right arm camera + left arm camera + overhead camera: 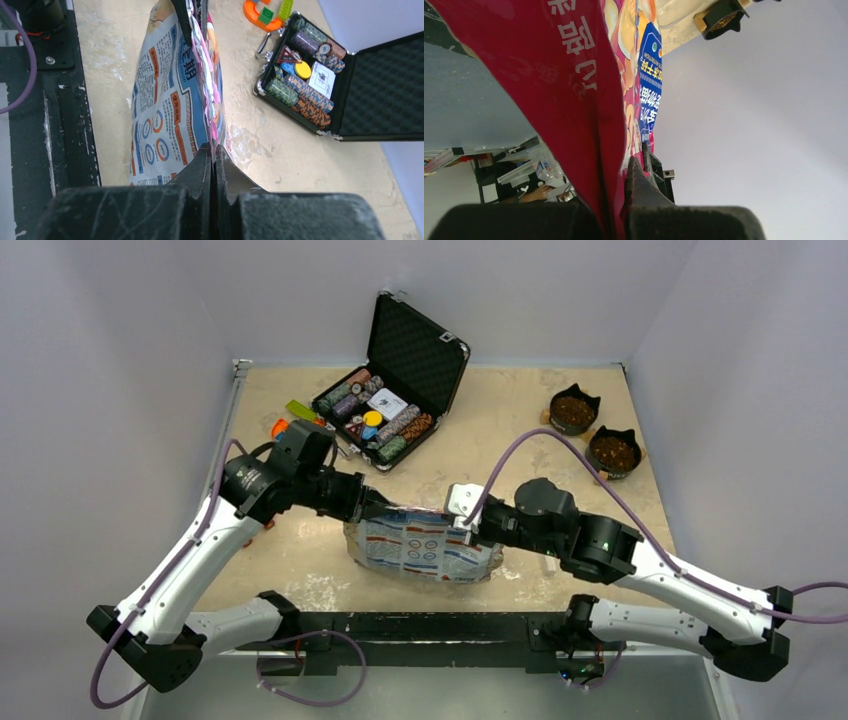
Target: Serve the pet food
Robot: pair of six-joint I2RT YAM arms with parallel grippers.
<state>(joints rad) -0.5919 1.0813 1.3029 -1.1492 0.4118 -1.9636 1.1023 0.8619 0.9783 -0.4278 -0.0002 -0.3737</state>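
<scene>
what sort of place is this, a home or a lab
Probably a robotics lab test cell: plain white walls box in the tabletop, two robot arms sit at its near edge, and props like a pet food bag and poker chip case look staged.

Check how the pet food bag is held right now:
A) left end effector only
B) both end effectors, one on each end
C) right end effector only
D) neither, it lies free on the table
B: the left end effector grips one end of the bag and the right end effector grips the other. Each wrist view shows the fingers shut on the bag's edge.
</scene>
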